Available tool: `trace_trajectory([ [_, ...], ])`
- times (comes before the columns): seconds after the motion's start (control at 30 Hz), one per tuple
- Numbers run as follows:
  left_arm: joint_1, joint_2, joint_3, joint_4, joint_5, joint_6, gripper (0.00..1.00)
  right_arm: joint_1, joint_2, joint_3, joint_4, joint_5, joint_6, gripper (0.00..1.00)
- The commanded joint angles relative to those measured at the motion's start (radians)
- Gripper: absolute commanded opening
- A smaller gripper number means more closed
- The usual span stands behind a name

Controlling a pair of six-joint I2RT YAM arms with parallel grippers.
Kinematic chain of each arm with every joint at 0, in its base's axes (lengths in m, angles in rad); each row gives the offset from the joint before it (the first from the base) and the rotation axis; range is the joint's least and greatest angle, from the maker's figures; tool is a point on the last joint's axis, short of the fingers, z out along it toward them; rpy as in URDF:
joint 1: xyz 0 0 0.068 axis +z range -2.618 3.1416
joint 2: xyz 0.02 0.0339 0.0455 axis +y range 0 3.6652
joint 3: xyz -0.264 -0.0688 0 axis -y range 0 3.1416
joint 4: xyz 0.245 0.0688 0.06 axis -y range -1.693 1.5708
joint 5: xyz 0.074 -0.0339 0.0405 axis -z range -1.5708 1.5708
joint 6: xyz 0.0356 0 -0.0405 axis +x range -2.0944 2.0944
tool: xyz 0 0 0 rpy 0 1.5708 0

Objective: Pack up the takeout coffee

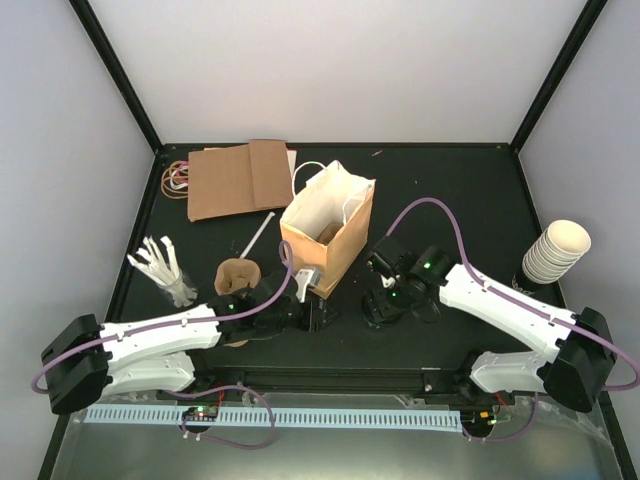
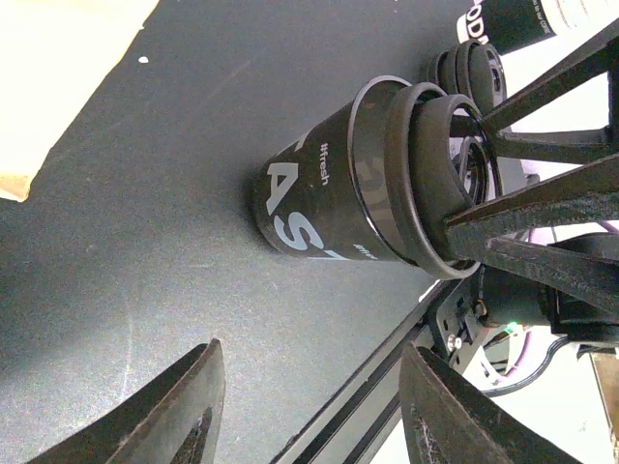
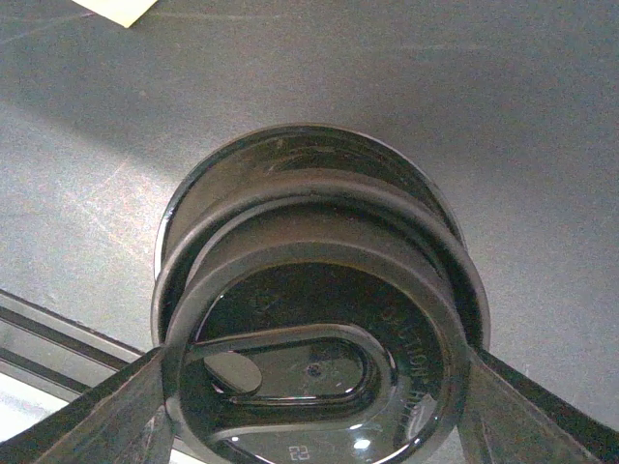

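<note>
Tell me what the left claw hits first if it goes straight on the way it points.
Most likely the side of the coffee cup straight ahead, the one the right claw grips at its lid; the gap is hard to judge.

Black table (image 1: 450, 180) between pale walls (image 1: 330, 70)

The coffee cup (image 2: 319, 193) is black with white lettering. The paper bag (image 1: 338, 238) is tan outside, white inside.
</note>
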State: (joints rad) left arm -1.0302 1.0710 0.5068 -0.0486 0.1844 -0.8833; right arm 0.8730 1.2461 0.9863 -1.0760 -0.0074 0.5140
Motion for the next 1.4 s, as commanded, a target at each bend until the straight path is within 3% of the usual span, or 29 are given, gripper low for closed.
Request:
trace_trajectory([
  [0.0,-0.007,0.016,0.006,0.051,-0.002,-0.009,0.52,0.01,-0.003,0.037,0.016,0.011,-0.013,0.75],
  [1.37,-0.007,0.056,0.024,0.06,-0.004,0.002,0.48,0.023,0.057,0.04,0.028,0.038,-0.032,0.75],
])
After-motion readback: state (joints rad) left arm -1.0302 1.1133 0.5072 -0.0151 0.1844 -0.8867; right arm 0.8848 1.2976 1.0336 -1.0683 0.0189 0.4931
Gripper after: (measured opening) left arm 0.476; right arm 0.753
